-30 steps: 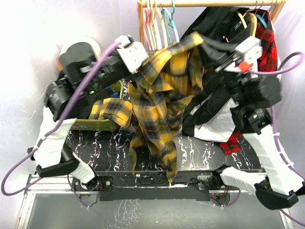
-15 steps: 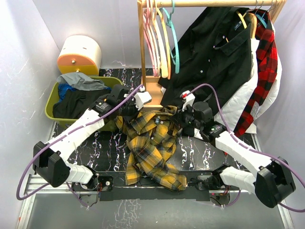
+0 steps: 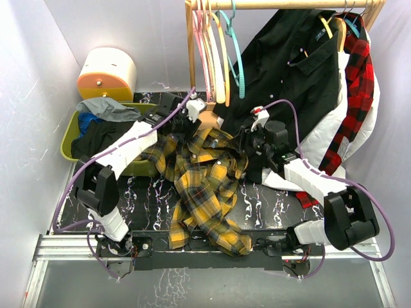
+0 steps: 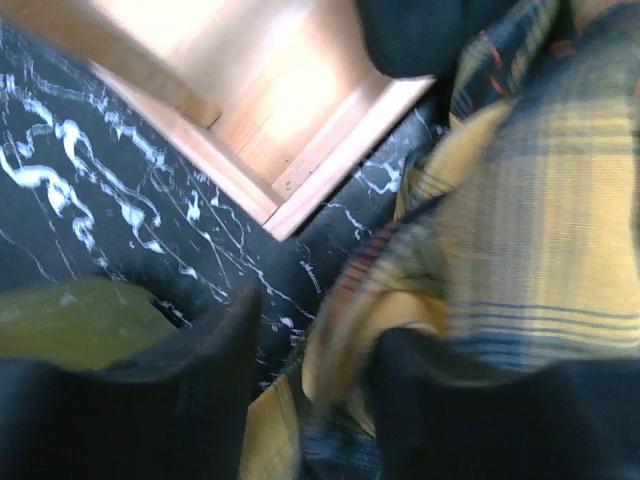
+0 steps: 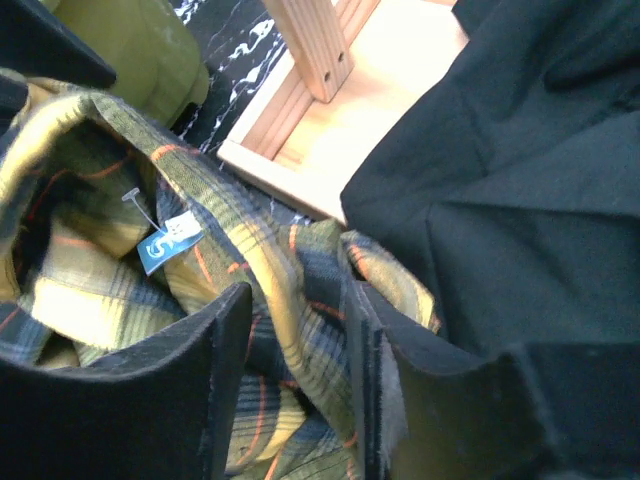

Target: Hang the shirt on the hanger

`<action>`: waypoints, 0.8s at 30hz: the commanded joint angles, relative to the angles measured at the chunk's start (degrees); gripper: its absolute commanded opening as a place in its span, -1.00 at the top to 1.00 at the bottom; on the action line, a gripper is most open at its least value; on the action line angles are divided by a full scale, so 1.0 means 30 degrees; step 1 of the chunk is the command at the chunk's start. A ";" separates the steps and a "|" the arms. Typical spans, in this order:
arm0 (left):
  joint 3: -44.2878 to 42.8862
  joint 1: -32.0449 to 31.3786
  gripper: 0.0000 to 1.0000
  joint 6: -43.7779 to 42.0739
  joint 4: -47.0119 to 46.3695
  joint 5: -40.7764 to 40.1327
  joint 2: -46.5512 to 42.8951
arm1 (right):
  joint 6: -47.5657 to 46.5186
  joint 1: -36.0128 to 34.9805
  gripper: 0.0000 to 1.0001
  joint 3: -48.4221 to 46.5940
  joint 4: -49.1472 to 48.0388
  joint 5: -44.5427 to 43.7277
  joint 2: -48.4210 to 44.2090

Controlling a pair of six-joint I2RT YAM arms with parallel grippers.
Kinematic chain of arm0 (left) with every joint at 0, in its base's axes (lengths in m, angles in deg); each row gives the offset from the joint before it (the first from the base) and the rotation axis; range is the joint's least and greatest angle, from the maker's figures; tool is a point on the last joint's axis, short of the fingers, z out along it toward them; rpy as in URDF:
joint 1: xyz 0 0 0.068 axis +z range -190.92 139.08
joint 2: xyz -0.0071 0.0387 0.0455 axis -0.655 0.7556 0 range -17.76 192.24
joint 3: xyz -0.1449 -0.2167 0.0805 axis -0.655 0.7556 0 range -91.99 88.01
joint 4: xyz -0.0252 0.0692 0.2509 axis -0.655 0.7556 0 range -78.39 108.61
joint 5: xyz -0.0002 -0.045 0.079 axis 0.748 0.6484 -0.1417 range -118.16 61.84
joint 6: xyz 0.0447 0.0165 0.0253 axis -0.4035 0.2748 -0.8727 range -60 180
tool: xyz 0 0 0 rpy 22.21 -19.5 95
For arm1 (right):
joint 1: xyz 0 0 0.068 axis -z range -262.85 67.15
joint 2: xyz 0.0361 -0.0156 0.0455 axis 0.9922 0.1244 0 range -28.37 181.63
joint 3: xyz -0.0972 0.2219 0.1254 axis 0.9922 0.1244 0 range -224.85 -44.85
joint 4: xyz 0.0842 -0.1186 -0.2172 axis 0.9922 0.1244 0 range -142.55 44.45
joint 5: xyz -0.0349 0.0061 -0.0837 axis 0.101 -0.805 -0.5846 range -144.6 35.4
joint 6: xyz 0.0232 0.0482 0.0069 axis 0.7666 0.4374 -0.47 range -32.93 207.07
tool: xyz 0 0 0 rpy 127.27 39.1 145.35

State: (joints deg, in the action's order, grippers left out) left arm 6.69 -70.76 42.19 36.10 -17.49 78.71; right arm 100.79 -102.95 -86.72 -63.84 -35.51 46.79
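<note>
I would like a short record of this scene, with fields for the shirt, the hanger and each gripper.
shirt: yellow-and-black plaid, heaped on the table, collar end raised
hanger: teal, hanging bare on the rail
left gripper: partly open at shirt fabric
right gripper: partly open at shirt beside the collar
task state: shirt not yet on hanger

Both arms stretch forward and inward, left fingers (image 4: pixel 130 400) and right fingers (image 5: pixel 140 400) each partly open at the shirt (image 3: pixel 205 186).

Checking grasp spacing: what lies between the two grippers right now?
Top view: the shirt, bunched at its collar, spans from the left gripper to the right gripper.
</note>
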 commanded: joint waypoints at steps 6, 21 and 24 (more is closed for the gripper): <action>-0.4640 0.0851 -0.94 0.1038 0.7291 0.1090 -0.1901 | 0.1882 0.0546 -0.86 -0.0086 -0.3226 -0.0576 -0.1589; -0.1349 0.0925 -0.82 -0.3021 1.6340 1.0555 -0.1862 | 0.2303 0.0775 -0.97 0.2570 -0.3896 -0.1744 -0.6812; -0.0107 0.0925 -0.81 -0.2225 1.4539 0.9737 -0.1577 | 0.1702 0.0845 -0.97 0.2268 -0.3725 -0.1901 -0.8054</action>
State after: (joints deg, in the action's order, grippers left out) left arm 2.84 -68.03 34.57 81.28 8.74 73.68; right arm 107.61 -100.96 -78.56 -70.68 -39.22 27.36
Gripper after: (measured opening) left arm 0.908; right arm 0.983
